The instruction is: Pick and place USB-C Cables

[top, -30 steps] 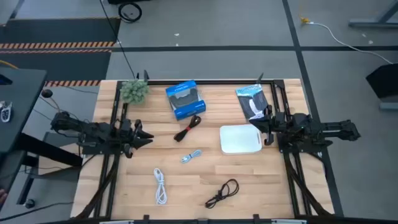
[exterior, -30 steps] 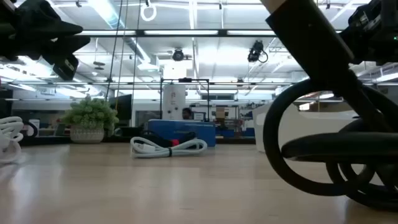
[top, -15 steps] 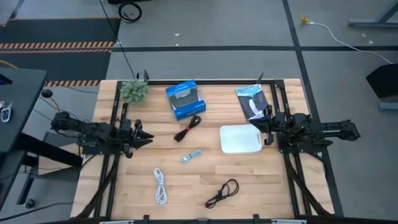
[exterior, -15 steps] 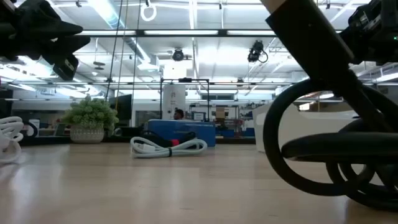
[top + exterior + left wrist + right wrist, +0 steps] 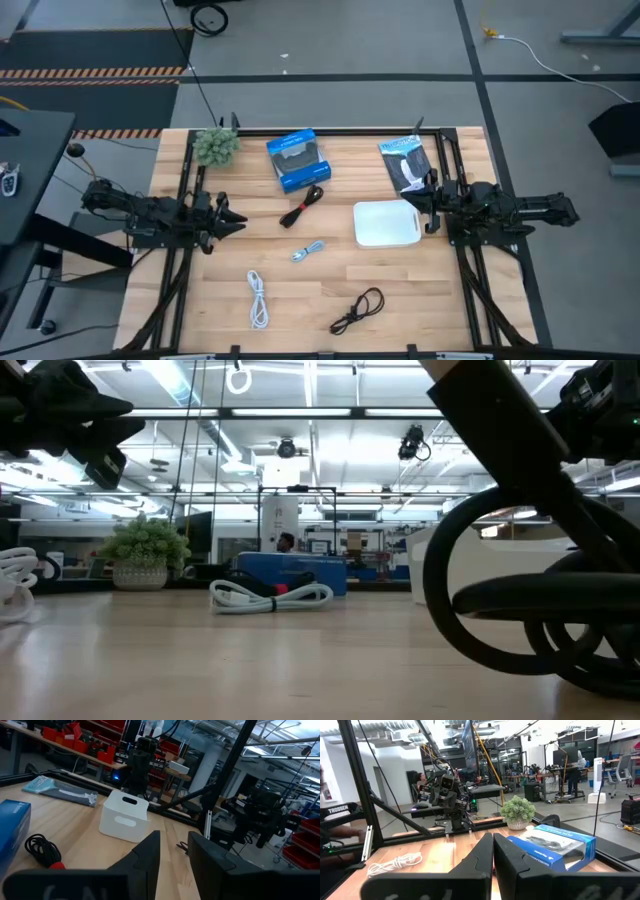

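Observation:
Four cable bundles lie flat on the wooden table: black with red (image 5: 305,207), pale blue-grey (image 5: 307,250), white (image 5: 258,298) and black (image 5: 358,309). The low view shows the white bundle (image 5: 15,580), the pale one (image 5: 270,596) and the black one (image 5: 540,610) close to the lens. My left gripper (image 5: 238,222) hovers above the table's left side, its fingers (image 5: 150,855) a narrow gap apart, left of the black-and-red cable (image 5: 42,852). My right gripper (image 5: 428,208), shut (image 5: 493,851), hovers at the right side beside the white bin (image 5: 385,223). Neither touches anything.
A blue box (image 5: 297,159) and a small potted plant (image 5: 215,145) stand near the far edge. A flat black-and-white packet (image 5: 405,163) lies at the far right. The white bin (image 5: 125,815) sits right of centre. Black frame rails run along both table sides.

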### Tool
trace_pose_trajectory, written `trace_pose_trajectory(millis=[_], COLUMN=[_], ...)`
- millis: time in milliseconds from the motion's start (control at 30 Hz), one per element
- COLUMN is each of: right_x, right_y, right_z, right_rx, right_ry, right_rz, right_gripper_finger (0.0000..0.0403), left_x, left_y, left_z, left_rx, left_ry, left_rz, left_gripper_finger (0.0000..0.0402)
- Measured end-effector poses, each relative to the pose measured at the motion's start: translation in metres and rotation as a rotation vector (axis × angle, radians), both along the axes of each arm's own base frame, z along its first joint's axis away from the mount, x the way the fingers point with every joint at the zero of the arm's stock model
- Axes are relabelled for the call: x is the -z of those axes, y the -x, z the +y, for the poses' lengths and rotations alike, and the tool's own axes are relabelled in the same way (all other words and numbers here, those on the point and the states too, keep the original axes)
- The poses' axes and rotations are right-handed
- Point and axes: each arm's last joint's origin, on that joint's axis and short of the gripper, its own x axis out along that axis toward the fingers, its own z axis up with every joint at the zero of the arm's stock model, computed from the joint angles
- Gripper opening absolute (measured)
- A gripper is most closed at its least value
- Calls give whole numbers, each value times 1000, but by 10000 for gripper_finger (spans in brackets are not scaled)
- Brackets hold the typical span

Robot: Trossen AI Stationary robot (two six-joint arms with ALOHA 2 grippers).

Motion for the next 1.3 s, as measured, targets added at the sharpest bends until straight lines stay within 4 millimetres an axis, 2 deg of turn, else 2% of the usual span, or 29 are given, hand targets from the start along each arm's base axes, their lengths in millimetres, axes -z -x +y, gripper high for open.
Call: trace_pose_trajectory(millis=[1300], right_x=[-2], right_y=[0], right_z=[0], right_rx=[2], right_ry=[5], right_rz=[-24], right_gripper_finger=[18], left_x=[0], left_y=[0], left_z=[0], left_rx=[0], left_ry=[0], left_rz=[0], left_gripper_finger=[107])
